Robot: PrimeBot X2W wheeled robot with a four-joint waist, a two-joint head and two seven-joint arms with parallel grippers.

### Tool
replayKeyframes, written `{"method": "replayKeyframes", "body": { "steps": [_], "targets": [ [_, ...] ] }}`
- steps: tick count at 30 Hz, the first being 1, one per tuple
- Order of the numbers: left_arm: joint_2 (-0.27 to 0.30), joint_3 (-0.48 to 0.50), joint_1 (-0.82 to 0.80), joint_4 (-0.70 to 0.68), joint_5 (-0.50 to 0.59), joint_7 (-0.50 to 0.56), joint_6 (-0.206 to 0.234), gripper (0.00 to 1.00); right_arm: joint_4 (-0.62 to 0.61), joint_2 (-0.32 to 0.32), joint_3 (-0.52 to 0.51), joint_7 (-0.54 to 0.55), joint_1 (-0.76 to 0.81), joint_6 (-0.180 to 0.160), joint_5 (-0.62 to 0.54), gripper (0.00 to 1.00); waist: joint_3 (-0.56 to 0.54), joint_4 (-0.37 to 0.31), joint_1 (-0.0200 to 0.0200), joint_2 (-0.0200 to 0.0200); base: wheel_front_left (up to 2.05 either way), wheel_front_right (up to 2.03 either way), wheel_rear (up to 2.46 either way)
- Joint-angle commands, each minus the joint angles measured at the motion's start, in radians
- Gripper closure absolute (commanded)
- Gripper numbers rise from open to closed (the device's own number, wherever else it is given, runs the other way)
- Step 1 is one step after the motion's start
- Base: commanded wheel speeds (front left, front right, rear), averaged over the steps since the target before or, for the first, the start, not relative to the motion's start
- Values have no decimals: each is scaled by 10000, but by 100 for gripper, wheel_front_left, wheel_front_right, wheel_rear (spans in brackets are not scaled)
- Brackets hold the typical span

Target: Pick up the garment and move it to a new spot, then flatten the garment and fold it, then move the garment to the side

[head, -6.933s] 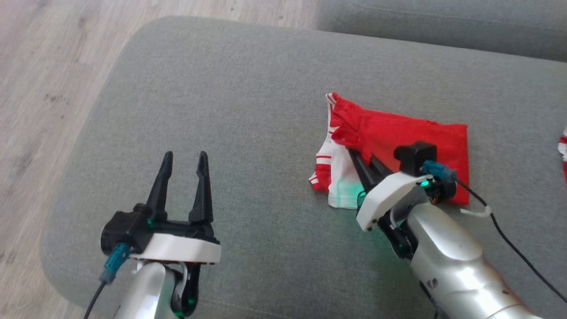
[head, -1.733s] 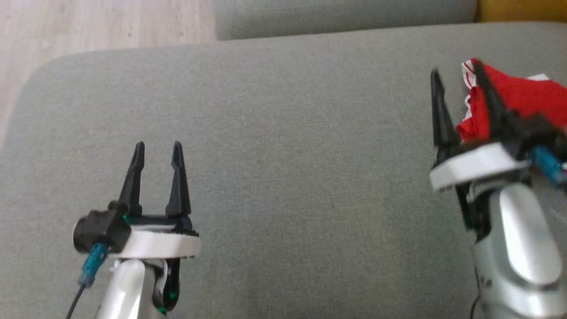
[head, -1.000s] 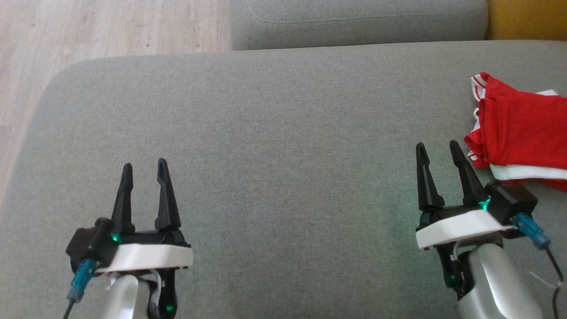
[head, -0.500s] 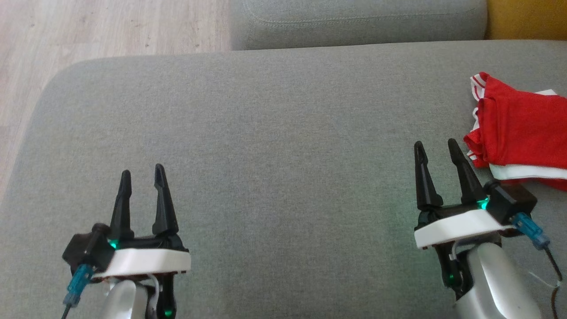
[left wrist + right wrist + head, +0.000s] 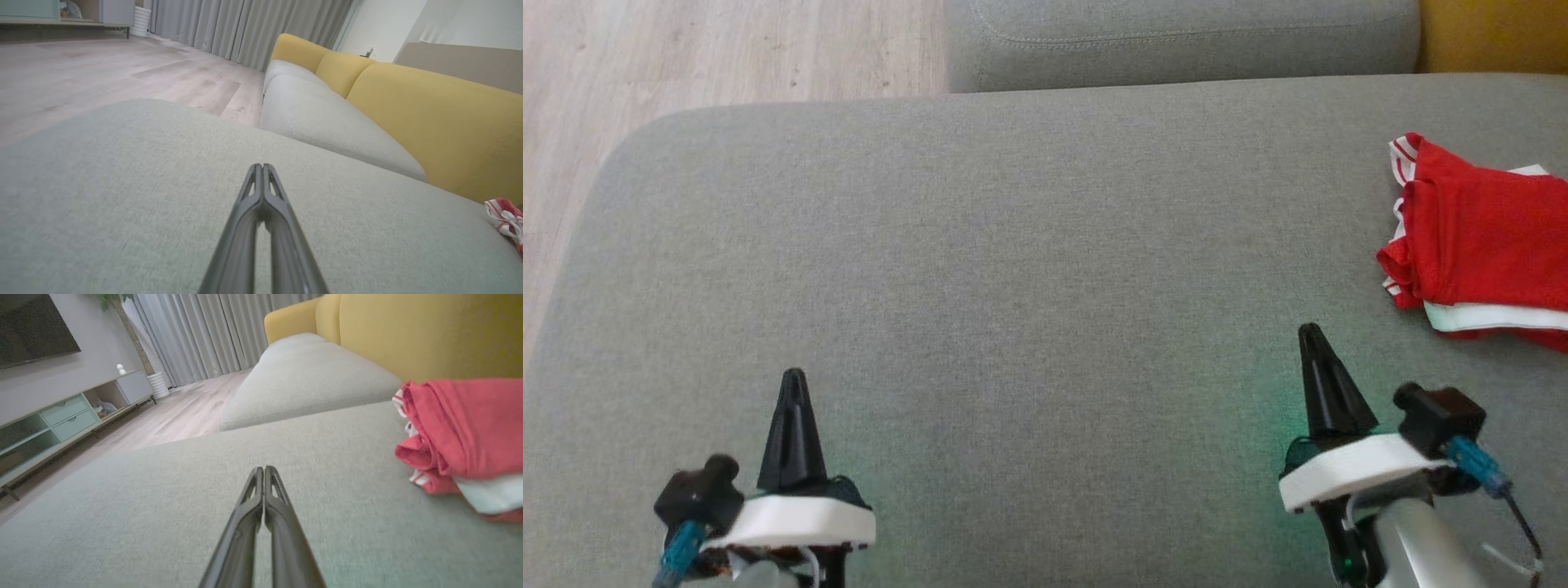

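Observation:
The garment (image 5: 1486, 241) is red with white trim, folded into a compact bundle at the right edge of the grey cushion (image 5: 1029, 269). It also shows in the right wrist view as the garment (image 5: 466, 433) at the right, and a small corner of the garment (image 5: 504, 216) shows far right in the left wrist view. My right gripper (image 5: 1311, 331) is shut and empty, below and to the left of the bundle and apart from it. Low at the left, my left gripper (image 5: 793, 376) is also shut and empty, over bare cushion.
A second grey cushion (image 5: 1176, 41) lies behind this one, with a yellow backrest (image 5: 1494, 33) at the top right. Wooden floor (image 5: 686, 57) lies beyond the cushion's rounded left edge. A low cabinet (image 5: 61, 416) stands by the far wall.
Both grippers have closed from open to shut and drawn back toward the bottom of the head view. The garment has stayed where it lay.

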Motion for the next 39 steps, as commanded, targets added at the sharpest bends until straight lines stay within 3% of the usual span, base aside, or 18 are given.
{"method": "replayKeyframes", "body": {
  "steps": [1, 39],
  "targets": [
    [2, 64, -379, -307, -189, 34, -29, 100, -356, -34, -42, 44, -441, 0, 262, 100, -7, -1, 0, 0, 0, 0, 0],
    [23, 696, -392, -464, -3738, 1119, -311, 100, -747, -177, -545, 972, -253, -3, 4457, 100, -225, -46, 0, 0, 0, 0, 0]
  ]
}}
